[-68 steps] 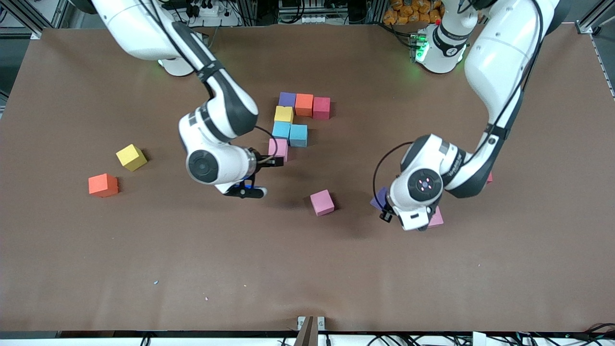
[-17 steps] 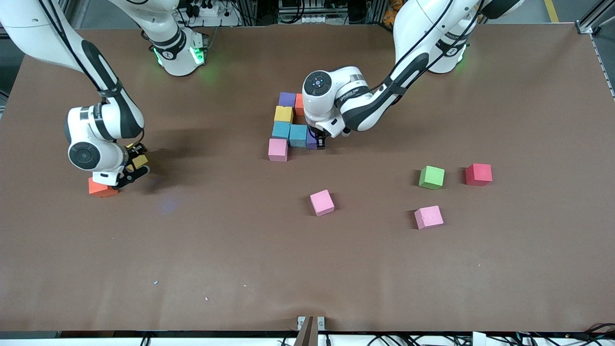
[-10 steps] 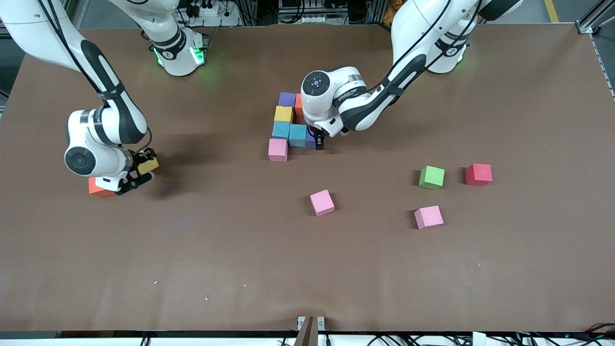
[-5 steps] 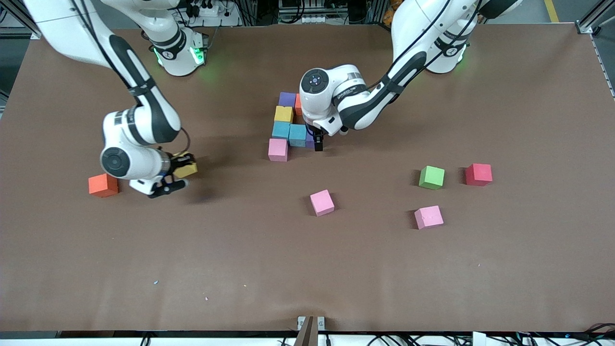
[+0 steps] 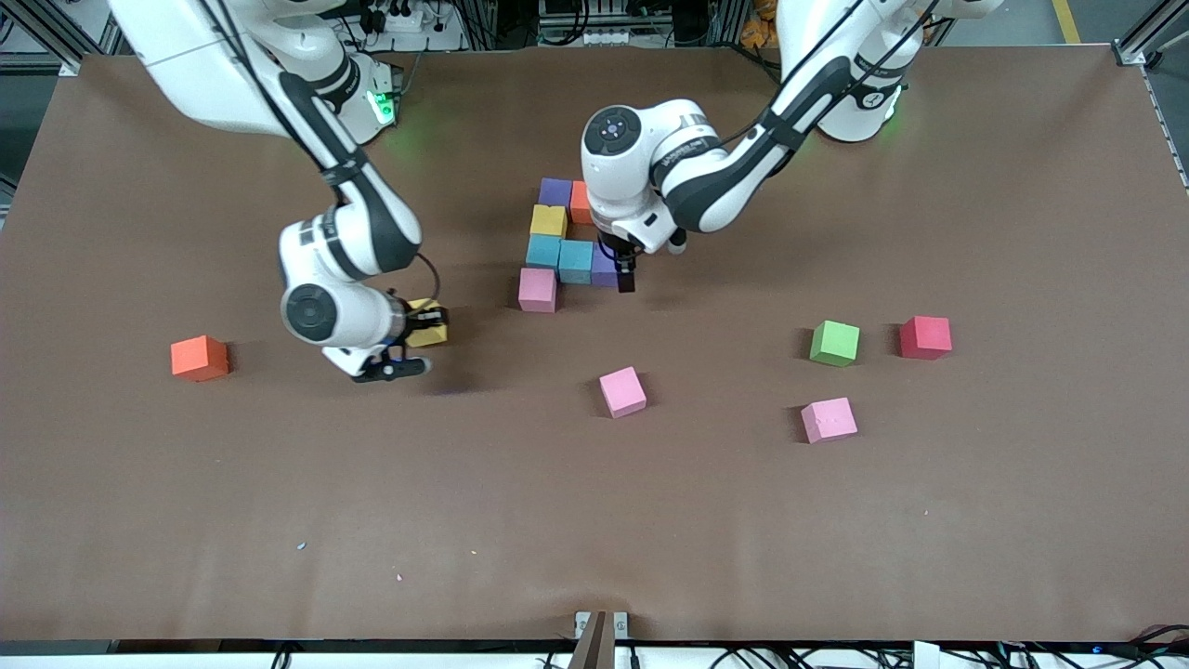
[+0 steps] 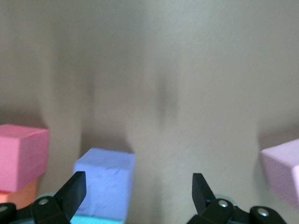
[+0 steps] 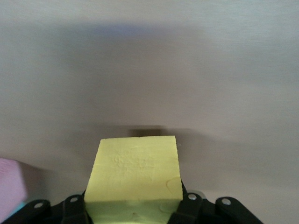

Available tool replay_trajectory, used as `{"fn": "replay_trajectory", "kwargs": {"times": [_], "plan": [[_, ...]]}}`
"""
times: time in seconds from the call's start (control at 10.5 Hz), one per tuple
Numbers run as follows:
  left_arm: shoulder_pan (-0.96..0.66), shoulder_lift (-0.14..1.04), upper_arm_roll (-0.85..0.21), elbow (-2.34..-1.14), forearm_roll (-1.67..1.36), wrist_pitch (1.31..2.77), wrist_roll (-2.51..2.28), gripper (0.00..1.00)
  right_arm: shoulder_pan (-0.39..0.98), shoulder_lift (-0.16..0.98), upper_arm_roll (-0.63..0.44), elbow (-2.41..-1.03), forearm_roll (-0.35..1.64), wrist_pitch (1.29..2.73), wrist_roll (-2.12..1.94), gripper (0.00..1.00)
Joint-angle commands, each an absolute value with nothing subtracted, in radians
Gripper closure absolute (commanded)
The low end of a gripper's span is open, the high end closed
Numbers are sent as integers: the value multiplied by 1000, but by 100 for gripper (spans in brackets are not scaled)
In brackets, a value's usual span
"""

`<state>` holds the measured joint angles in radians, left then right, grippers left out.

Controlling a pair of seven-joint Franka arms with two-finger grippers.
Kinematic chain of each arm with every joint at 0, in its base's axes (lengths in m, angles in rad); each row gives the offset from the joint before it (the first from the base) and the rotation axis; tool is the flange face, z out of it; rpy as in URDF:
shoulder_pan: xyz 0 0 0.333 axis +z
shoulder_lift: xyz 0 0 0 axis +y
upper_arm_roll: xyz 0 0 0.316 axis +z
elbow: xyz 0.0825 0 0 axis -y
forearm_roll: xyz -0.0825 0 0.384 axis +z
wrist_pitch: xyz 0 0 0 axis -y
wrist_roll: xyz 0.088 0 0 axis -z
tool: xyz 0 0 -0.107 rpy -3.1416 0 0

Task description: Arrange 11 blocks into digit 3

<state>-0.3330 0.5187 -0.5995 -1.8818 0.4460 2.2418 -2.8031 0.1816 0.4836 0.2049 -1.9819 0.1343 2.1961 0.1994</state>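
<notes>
At table centre, clock read with twelve toward the arm bases:

- Part-built digit 3 (image 5: 557,243). Purple block (image 5: 555,191) and orange block (image 5: 580,201) abut in the bar nearest the bases. Yellow block (image 5: 548,221) at six o'clock of the purple one, then two light blue blocks (image 5: 560,256) side by side, then a pink block (image 5: 537,289) at the end nearest the front camera.
- Left gripper (image 5: 615,271) well above the middle bar. Jaws stand apart. Second purple block (image 5: 602,269) sits on the table below them, against the light blue pair. In the left wrist view this block (image 6: 105,186) lies close to one finger (image 6: 71,189) and clear of the other.
- Right gripper (image 5: 423,331) at eight o'clock from the pink end block, just above bare table (image 5: 594,520). Jaws clamped on a second yellow block (image 5: 427,325). Right wrist view: the cube (image 7: 135,172) fills the gap between the fingers, sitting square.
- Loose pink block (image 5: 622,391) at five o'clock from the figure. Another pink (image 5: 829,420), red block (image 5: 925,336) and green cube (image 5: 834,343) toward the left arm's end, around four o'clock.
- Lone orange block (image 5: 199,358) toward the right arm's end, eight o'clock, well apart.
</notes>
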Motion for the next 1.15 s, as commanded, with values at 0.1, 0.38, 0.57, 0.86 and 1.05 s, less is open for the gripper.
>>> {"fn": "replay_trajectory", "kwargs": {"times": [0.1,0.38,0.57,0.86,1.05], "plan": [[-171,506,-617,-1884,528,2229,-2880,0,258,537,199,-1884,215,2207,344,100],[-28,529,-614,-1826,526,2230,-2626,0,313,558,199,-1807,215,2194,466,100],[18,581,-607,-1751,528,2232,-2446,0,322,612,198,-1743,213,2194,512,100],[18,630,-580,-1671,525,2232,-2204,0,368,656,187,-1656,187,2127,557,100],[55,646,-578,-1649,519,2232,-2013,0,368,702,187,-1562,144,2048,621,100]]}}
